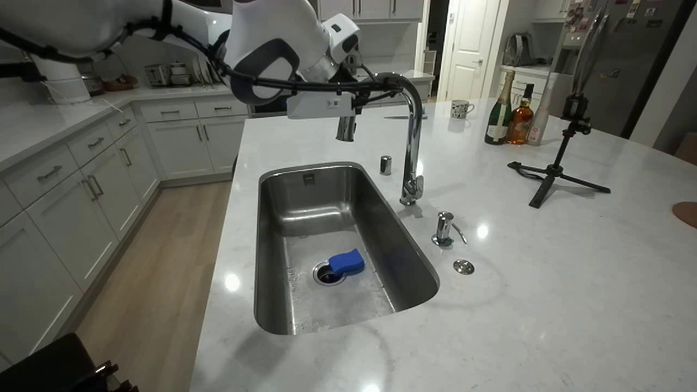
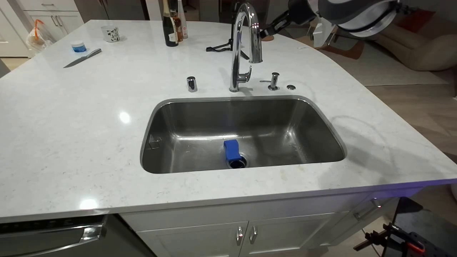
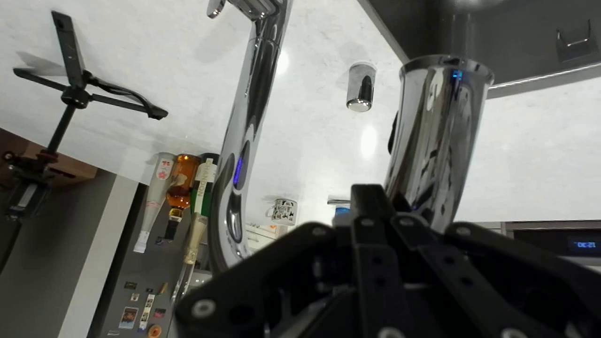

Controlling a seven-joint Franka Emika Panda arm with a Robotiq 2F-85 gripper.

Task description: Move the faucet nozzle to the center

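The end effector [image 3: 386, 209] has its two fingers [image 3: 369, 202] together, side by side. In the wrist view they stand at the wall of the faucet nozzle [image 3: 439, 141]; in an exterior view, the tips are at its side which looks to the right edge of the counter [image 2: 71, 135]. If they touch the metal or are just beside it, I cannot tell.

The nozzle hangs from the arched spout [image 2: 246, 10], with its mouth downward, well above the counter. From the faucet base [image 2: 234, 85] it reaches toward the edge above the cabinet doors [image 2: 200, 237]; over which part of the sink basin [image 2: 221, 119] it stands exactly, I cannot tell. The basin lies along this same edge, with a strip of counter between. On its floor, a blue sponge [image 2: 232, 149] lies at the drain [image 2: 238, 165] and hides a part of it.

On the side of the basin away from the cabinet edge, there is a row: a short chrome cylinder [image 2: 192, 84], the faucet, a soap dispenser [image 2: 274, 82] and a flat round cap [image 2: 291, 87].

Closer to the edge opposite the cabinets stand a black tripod [image 1: 554, 170] and three bottles [image 1: 521, 121]. Toward the far left corner, in an exterior view, there are a patterned mug [image 2: 110, 34], a small blue-and-white tub [image 2: 79, 47] and a knife [image 2: 84, 58], which lies near the left edge.
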